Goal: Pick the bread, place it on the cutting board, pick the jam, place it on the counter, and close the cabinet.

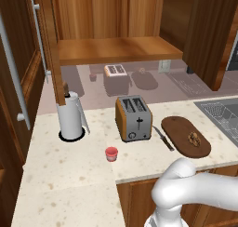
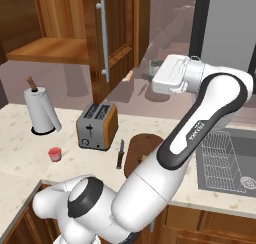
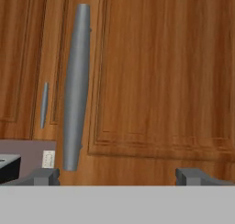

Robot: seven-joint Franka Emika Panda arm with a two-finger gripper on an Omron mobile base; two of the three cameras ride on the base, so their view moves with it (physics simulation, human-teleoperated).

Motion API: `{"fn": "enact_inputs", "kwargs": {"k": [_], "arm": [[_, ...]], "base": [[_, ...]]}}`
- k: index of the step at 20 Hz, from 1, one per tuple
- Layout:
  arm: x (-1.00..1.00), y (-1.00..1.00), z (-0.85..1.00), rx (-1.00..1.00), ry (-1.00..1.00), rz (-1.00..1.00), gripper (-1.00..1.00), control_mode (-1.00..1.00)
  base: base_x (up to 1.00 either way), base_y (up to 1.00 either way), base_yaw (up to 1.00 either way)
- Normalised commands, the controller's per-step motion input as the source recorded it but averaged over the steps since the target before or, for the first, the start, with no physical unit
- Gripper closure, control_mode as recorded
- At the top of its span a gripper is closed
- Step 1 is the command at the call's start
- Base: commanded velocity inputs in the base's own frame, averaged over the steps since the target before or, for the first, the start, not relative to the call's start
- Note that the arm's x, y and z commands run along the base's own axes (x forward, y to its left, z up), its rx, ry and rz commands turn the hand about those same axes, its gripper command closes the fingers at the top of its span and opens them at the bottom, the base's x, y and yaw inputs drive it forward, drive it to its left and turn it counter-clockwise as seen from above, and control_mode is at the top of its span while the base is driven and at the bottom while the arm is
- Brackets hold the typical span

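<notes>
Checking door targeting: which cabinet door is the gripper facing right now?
The right-hand door of the cabinet: its steel bar handle is directly ahead of the open gripper.

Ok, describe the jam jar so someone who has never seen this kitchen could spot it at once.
Start at the toaster on the beige counter. The jam stands in front of it, toward the counter's near edge, between toaster and paper towel roll. It is the one small red thing there, far squatter than either neighbour.
</notes>
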Motion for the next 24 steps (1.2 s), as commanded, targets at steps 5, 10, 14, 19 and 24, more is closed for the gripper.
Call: {"fn": "enact_inputs", "kwargs": {"k": [5, 10, 14, 19, 24], "arm": [[-0.16, 0.06, 0.00, 0.00, 0.00, 0.00, -1.00, -1.00], [-0.06, 0.13, 0.00, 0.00, 0.00, 0.00, -1.00, -1.00], [-0.07, 0.18, 0.00, 0.00, 0.00, 0.00, -1.00, -1.00], [-0.10, 0.16, 0.00, 0.00, 0.00, 0.00, -1.00, -1.00], [-0.11, 0.14, 0.04, 0.00, 0.00, 0.00, -1.00, -1.00]], "base": [[0.00, 0.00, 0.00], [0.00, 0.00, 0.00], [0.00, 0.00, 0.00], [0.00, 0.00, 0.00], [0.00, 0.00, 0.00]]}}
